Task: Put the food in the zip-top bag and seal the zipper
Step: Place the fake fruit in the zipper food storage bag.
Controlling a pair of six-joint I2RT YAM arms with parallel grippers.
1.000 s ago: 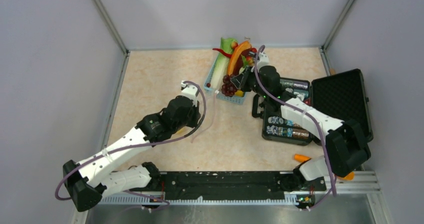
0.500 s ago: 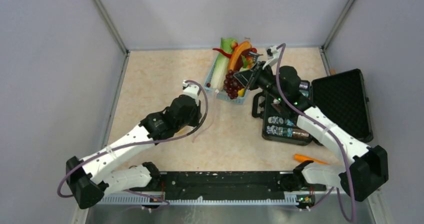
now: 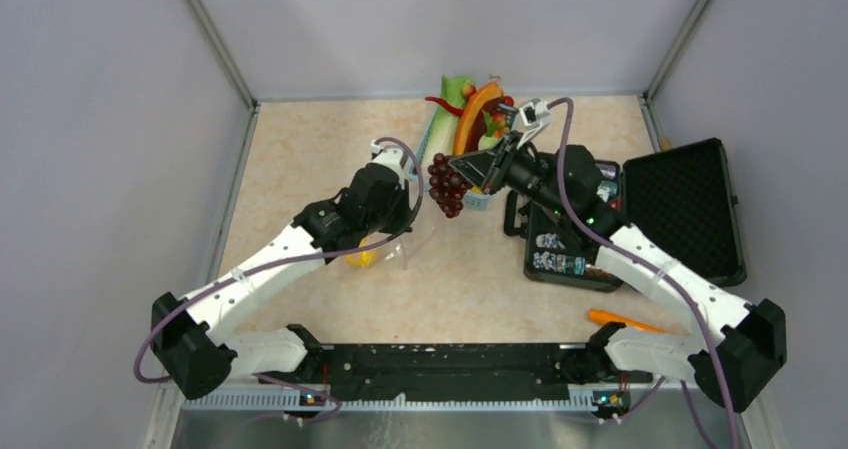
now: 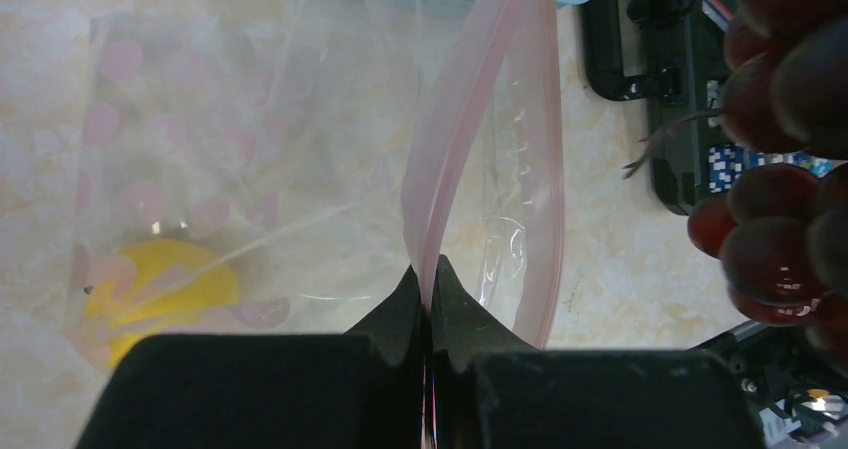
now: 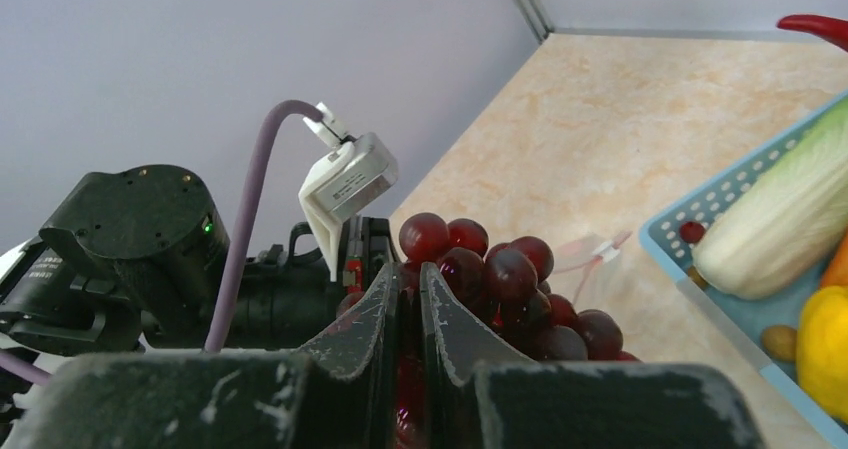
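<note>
Nearest to the arm bases, at the right side of the worktop (image 3: 300, 169), lies a small orange thing (image 3: 610, 317); it is perhaps one more piece of the food, but it is too small to tell. A little farther, the left claw (image 4: 428, 281) is closed tightly on one lip of the zip-top bag (image 4: 250, 169) and holds it up. The pink zipper (image 4: 470, 109) is parted, with the other strip curving away to the right, so the mouth stands open. Inside the bag, low on the worktop, there is only one yellow fruit (image 4: 160, 294). Just beside the open mouth hang the dark grapes (image 5: 500, 279), and the right claw (image 5: 405, 289) is closed narrowly on them and carries them in the air, not yet inside the bag. Behind them is the blue basket (image 5: 720, 199), where the cabbage (image 5: 780, 224), the long orange piece (image 3: 475, 114) and the red chili (image 3: 443, 104) lie with some other pieces. To the right, the black case (image 3: 690, 209) is open. In my judgement the task is at an early stage: one fruit is packed, the grapes are about to go in, most of the food waits in the basket, and the sealing of the zipper is not begun.
</note>
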